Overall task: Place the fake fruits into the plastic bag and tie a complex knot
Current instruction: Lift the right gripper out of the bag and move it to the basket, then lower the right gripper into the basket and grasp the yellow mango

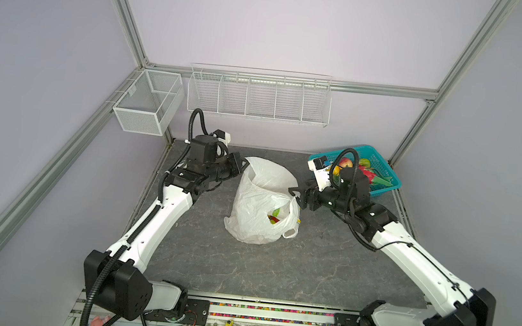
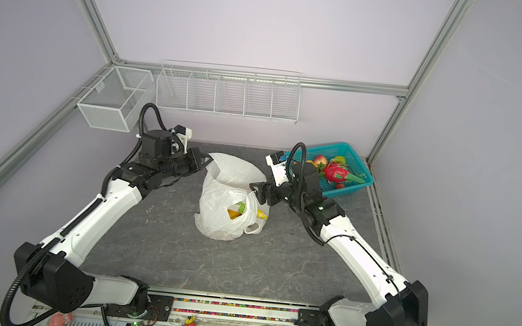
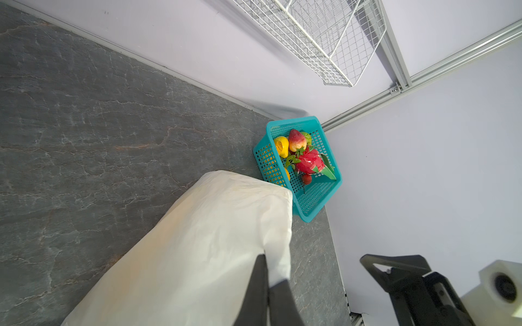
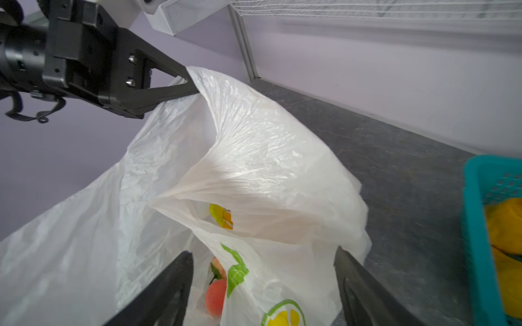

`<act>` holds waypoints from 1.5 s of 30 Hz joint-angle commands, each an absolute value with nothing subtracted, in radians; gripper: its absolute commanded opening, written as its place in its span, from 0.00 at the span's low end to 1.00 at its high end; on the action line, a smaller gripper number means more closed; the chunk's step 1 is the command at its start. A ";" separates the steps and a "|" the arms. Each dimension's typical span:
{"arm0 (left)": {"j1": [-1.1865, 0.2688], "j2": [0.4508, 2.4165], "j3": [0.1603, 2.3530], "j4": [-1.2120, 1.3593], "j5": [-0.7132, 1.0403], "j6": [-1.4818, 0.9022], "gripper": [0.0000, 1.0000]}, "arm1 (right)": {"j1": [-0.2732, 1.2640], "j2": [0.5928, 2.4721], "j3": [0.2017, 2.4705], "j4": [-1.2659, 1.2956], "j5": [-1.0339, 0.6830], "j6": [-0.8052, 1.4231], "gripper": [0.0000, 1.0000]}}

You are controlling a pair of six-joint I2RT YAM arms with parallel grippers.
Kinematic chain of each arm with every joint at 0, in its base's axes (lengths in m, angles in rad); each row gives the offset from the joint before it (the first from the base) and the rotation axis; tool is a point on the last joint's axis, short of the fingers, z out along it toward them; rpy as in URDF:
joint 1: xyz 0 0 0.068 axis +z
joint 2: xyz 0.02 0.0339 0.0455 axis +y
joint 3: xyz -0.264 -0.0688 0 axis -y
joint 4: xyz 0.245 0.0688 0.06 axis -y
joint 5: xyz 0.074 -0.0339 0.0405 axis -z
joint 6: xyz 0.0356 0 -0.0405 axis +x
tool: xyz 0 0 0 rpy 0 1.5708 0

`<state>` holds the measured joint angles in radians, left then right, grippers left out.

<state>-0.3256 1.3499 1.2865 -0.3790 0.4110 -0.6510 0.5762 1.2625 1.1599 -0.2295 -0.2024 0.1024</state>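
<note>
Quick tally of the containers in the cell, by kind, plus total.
White fine-mesh wire box, left wall: 1
White divided wire rack, back wall: 1
Teal plastic lattice basket, holding fruits: 1
Thin white translucent plastic bag, mid-table: 1
Total: 4

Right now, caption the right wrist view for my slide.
Left gripper holds the plastic bag by its rim; open right gripper hovers at its mouth, red fruit inside.
</note>
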 commanded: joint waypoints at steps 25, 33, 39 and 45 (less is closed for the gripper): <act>-0.319 1.334 1.287 -0.379 0.410 -0.643 0.00 | 0.166 1.999 1.700 -0.449 0.012 0.013 0.80; -0.318 1.337 1.287 -0.380 0.410 -0.641 0.00 | 0.166 2.212 1.913 -0.451 -0.039 0.047 0.73; -0.318 1.342 1.286 -0.380 0.410 -0.641 0.00 | 0.166 2.326 2.038 -0.494 -0.077 0.052 0.70; -0.318 1.343 1.287 -0.379 0.411 -0.640 0.00 | 0.166 2.416 2.152 -0.561 -0.075 0.055 0.70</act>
